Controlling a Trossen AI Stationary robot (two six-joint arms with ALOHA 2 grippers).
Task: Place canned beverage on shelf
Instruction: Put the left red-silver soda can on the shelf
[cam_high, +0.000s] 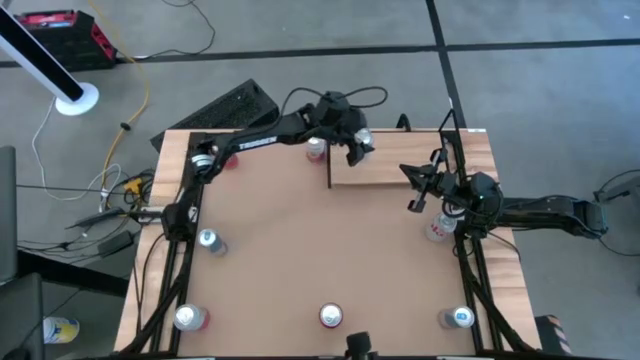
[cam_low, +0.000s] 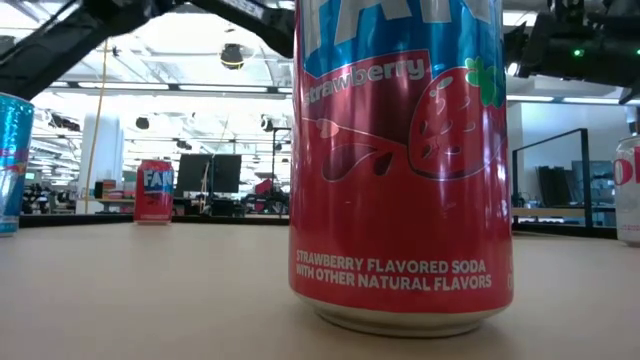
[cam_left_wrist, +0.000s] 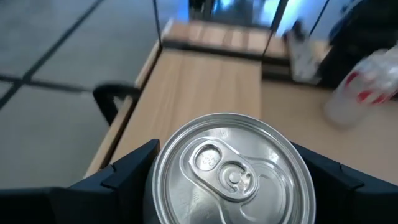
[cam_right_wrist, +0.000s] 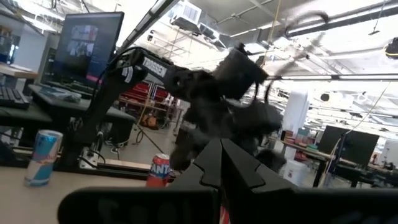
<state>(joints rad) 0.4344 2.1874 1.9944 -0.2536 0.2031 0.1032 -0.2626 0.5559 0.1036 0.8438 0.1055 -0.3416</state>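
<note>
Still at risk: left gripper (cam_high: 352, 148) clamps a can (cam_left_wrist: 231, 177) over the shelf (cam_high: 400, 170), just inside its edge, so a low carry could clip the plank and tip it; right gripper (cam_high: 418, 190), pressed together, hovers over the shelf.

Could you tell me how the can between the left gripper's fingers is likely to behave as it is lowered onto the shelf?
The can is rigid metal, so it should probably keep its shape. Its smooth round wall may slip or twist between the left gripper fingers. The tab looks unopened, so it is likely full and fairly heavy, and could tip if set down tilted on the shelf.
</note>
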